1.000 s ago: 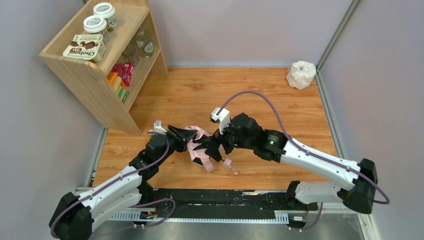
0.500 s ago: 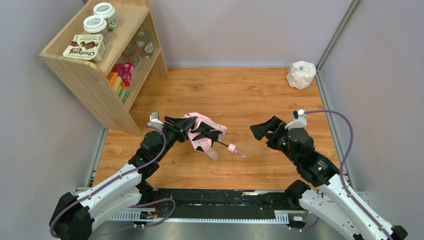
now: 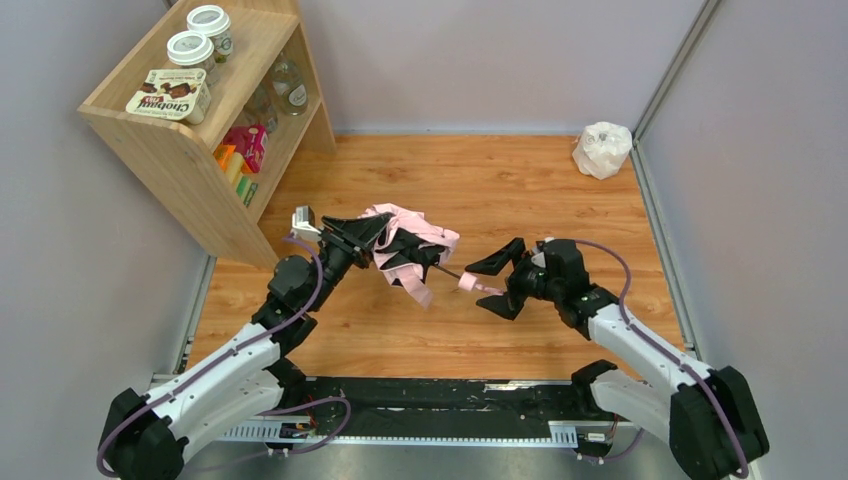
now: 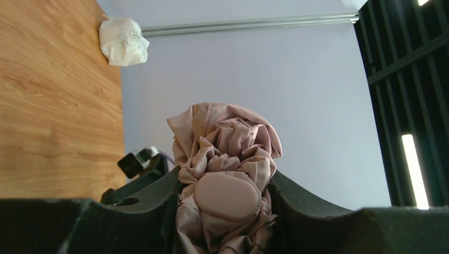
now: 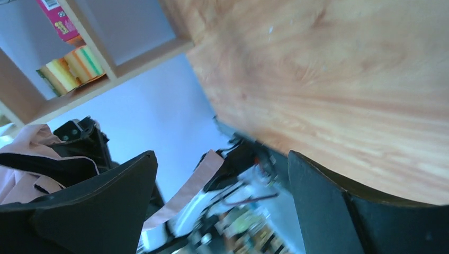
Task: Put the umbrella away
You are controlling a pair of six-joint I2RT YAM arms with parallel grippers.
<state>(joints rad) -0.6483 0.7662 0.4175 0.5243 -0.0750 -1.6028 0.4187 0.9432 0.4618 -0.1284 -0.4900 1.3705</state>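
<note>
The crumpled pale pink fabric umbrella (image 3: 412, 248) hung above the wooden worktop (image 3: 450, 180), its bunched top end pinched tight in the left fingers (image 3: 362, 236). The right fingers (image 3: 492, 263), spread wide and holding nothing, flanked its small pink handle; half a second earlier they had stood well off to the right

White arms, black joints
Left arm (image 3: 215, 372) and right arm (image 3: 640, 345) carry purple cables (image 3: 320, 280); left gripper (image 3: 370, 246) and right gripper (image 3: 482, 288) are matte black.
</note>
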